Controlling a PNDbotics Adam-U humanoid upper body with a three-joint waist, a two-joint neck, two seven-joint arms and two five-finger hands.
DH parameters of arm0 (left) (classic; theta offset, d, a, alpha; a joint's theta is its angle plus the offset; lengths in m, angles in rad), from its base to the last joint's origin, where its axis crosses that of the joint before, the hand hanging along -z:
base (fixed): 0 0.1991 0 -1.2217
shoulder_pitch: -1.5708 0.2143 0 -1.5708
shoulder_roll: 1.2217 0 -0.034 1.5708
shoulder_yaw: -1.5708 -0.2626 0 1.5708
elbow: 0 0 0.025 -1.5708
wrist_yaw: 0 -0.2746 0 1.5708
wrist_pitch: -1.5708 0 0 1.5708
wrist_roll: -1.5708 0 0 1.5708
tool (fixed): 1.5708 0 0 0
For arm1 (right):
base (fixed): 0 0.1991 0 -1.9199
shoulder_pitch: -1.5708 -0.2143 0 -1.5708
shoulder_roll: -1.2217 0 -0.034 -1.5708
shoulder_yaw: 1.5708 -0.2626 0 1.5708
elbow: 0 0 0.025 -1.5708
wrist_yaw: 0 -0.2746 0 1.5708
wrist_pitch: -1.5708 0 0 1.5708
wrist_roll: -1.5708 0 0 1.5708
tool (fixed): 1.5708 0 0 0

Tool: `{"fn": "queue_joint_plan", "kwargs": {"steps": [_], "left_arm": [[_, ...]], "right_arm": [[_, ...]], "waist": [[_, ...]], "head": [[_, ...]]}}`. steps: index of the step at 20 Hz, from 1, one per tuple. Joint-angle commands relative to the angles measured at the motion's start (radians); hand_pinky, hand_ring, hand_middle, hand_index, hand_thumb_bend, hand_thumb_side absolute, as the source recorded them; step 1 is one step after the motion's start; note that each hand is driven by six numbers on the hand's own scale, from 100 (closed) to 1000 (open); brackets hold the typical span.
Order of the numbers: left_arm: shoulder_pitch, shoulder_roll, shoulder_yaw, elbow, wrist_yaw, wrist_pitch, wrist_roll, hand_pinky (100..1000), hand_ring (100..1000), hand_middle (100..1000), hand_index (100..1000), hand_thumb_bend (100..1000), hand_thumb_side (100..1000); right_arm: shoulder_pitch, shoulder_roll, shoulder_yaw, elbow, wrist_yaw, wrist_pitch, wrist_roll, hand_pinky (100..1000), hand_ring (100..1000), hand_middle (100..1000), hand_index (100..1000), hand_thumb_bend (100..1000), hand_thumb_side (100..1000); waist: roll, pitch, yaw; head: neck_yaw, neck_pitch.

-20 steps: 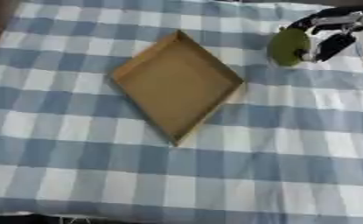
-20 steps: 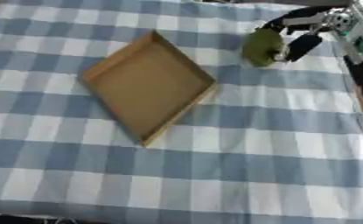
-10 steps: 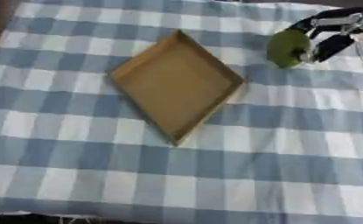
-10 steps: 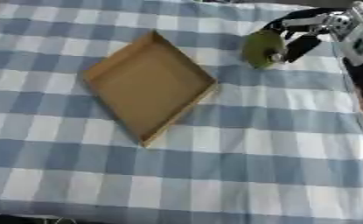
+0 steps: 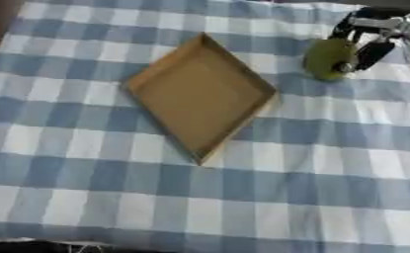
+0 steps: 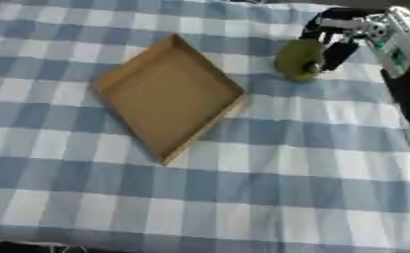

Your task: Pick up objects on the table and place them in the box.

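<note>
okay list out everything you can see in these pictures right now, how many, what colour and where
box: one, brown cardboard, shallow and open, nothing in it, turned cornerwise on the cloth left of centre.
round object: one, olive green, far right of the box and apart from it, held in the right hand; what it is I cannot tell.
tablecloth: one, blue and white check, covering the whole table.
right hand: one, black with silver parts, coming in from the upper right corner, its fingers curled round the green object.
left hand: not in view.
</note>
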Motion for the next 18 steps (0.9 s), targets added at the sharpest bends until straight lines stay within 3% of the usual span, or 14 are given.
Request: {"fn": "queue_joint_plan", "kwargs": {"steps": [1,5,12,18], "left_arm": [[-0.014,0.015,0.005,-0.017,0.0,-0.001,-0.005,715,608,610,809,100,620],[-0.014,0.016,0.005,-0.017,0.001,-0.002,-0.006,714,608,607,809,100,621],[-0.015,0.018,0.006,-0.017,0.004,-0.002,-0.006,714,608,603,808,100,621],[-0.015,0.02,0.006,-0.017,0.005,-0.003,-0.007,714,609,600,808,100,621]], "right_arm": [[-0.006,-0.023,0.003,-0.013,-0.012,0.016,-0.077,656,702,468,464,218,100],[0.004,-0.035,0.021,-0.049,-0.044,0.022,-0.121,649,696,491,493,172,100],[0.021,-0.075,0.047,-0.161,-0.103,0.052,-0.098,638,690,549,546,159,143],[0.019,-0.104,0.058,-0.259,-0.125,0.083,-0.095,625,667,535,528,169,134]], "waist": [[0.005,-0.019,-0.002],[0.004,-0.02,-0.003],[0.003,-0.024,-0.004],[0.002,-0.028,-0.007]], "head": [[-0.003,0.003],[-0.002,0.005],[-0.003,0.005],[-0.003,0.008]]}}
